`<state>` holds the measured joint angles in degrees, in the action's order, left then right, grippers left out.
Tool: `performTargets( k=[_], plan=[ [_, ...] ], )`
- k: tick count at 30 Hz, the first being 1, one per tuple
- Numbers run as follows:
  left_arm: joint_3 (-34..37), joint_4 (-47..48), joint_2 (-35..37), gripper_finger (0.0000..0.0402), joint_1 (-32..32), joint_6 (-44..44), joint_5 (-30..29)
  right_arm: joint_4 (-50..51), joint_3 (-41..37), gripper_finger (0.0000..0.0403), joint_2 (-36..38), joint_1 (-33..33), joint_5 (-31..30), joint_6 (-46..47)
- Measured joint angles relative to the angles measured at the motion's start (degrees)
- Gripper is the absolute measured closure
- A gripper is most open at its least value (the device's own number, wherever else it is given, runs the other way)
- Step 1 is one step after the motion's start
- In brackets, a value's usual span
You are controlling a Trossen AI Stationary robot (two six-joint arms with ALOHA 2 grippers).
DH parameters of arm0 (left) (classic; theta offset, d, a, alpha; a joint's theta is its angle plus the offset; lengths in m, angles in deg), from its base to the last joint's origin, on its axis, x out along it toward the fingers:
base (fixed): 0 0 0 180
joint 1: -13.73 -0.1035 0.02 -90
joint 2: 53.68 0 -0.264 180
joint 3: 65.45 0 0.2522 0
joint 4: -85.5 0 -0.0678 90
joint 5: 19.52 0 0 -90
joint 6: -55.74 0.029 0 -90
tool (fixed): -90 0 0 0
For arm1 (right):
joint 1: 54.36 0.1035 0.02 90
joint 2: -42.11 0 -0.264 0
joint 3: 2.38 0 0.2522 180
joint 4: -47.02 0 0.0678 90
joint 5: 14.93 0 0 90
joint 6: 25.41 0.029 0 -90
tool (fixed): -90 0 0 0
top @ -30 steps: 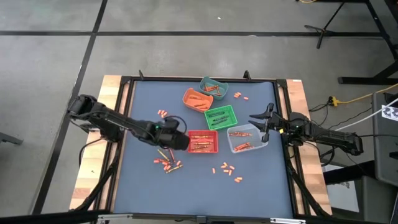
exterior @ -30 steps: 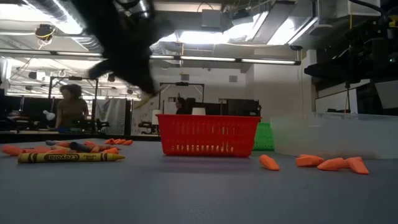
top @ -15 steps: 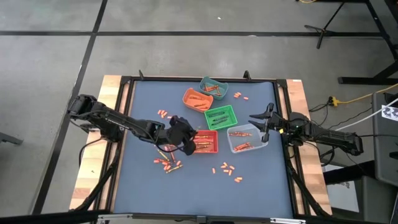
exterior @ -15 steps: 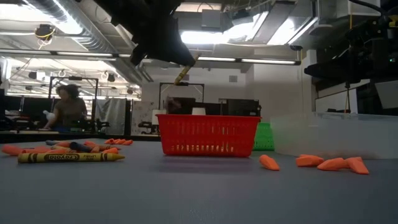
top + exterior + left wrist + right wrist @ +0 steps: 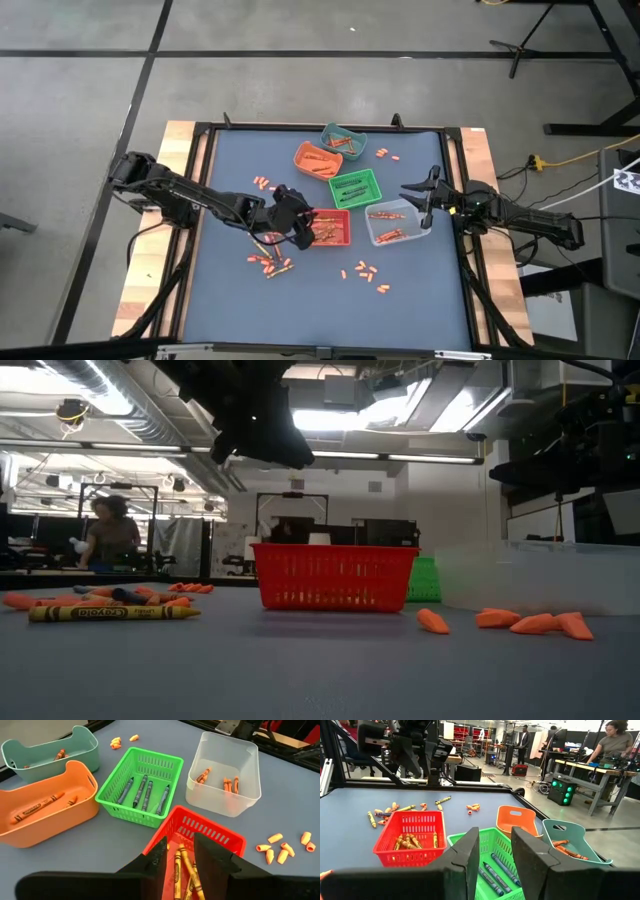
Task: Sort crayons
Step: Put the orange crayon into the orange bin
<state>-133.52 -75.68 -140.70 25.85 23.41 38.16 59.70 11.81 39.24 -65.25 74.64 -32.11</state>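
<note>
Loose crayons lie on the blue mat: a heap [image 5: 270,262] with a yellow one [image 5: 112,613] near the left, orange stubs [image 5: 365,272] near the front. My left gripper [image 5: 185,857] hangs open above the red bin's [image 5: 330,228] left end with nothing between its fingers; yellow crayons [image 5: 182,867] lie in the bin below. My right gripper [image 5: 420,195] waits open at the table's right side, level, beside the clear bin [image 5: 398,222].
A green bin [image 5: 355,186] holds dark crayons, an orange bin [image 5: 318,158] and a teal bin [image 5: 343,140] hold orange ones. More stubs lie at the left [image 5: 262,182] and far right [image 5: 385,153]. People stand in the room beyond the table.
My left gripper has gone a little toward the red bin and up, tipping and rolling its wrist. The yellowish crayon that stuck out of its fingertips half a second ago is gone from them: it has let go over the red bin.
</note>
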Motion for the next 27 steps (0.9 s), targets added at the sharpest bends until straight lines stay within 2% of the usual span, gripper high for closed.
performTargets(
  k=[8,11,16,18,22,27],
  plan=[
    [-0.02,3.62,0.00,0.0321,-1.85,-1.84,0.78,0.00,0.00,0.0290,0.00,0.02,0.00,0.01],
    [-0.02,8.19,0.00,0.0322,-3.98,-1.60,6.43,0.00,0.00,0.0290,0.00,0.00,0.00,0.00],
    [-0.02,19.63,0.00,0.0322,-7.61,0.16,20.08,0.00,0.00,0.0290,0.01,0.00,0.00,0.00],
    [-0.02,24.29,0.00,0.0322,-8.34,1.07,23.22,0.00,0.00,0.0290,0.00,0.00,0.00,0.00],
    [-0.02,31.21,0.02,0.0322,-8.32,4.15,24.35,0.00,0.00,0.0290,0.00,0.02,0.00,0.00],
    [2.53,33.10,0.09,0.0322,-6.69,9.78,24.37,0.00,0.00,0.0290,0.00,0.00,0.00,0.00]
  ],
)
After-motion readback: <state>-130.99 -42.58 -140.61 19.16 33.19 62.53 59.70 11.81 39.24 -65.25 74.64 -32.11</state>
